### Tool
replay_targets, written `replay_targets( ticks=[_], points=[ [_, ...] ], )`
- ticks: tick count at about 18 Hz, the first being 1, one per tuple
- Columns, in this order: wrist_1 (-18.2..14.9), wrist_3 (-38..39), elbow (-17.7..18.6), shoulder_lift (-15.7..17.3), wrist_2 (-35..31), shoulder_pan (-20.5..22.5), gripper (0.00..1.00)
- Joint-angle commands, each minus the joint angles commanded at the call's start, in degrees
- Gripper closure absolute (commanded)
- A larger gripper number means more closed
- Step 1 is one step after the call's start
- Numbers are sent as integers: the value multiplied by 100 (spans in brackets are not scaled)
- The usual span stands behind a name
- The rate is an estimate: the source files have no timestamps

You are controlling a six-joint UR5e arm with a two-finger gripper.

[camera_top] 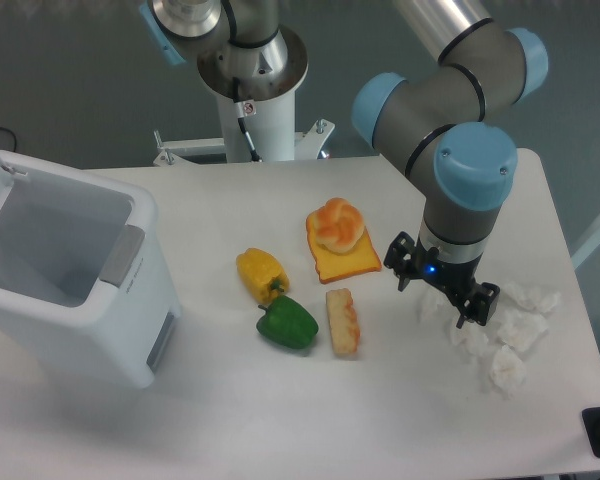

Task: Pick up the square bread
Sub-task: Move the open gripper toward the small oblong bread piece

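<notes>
The square bread is a small oblong tan block with orange-brown patches. It lies on the table just right of the green pepper and below the toast slice. My gripper hangs over the table to the right of the bread, apart from it. Its dark fingers point down and stand apart, with nothing between them.
A round knotted bun sits on the flat orange toast slice. A yellow pepper lies left of it. A white open bin stands at the left. Crumpled white paper lies at the right, under and beside the gripper.
</notes>
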State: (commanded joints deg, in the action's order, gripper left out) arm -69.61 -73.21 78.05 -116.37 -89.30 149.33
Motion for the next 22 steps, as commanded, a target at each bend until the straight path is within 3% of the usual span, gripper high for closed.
replay_targets(
  ticks=[6, 9, 13, 15, 18, 22],
  points=[
    [9, 35, 35, 9, 9, -53, 0],
    [53, 184, 289, 35, 350, -53, 0],
    [666, 702, 632, 70, 554, -88, 0],
    [712, 878, 773, 79, 562, -97, 0],
    [756, 2062, 870, 79, 633, -228, 0],
    [1010, 2065, 958, 27, 1019, -264, 0]
  ],
)
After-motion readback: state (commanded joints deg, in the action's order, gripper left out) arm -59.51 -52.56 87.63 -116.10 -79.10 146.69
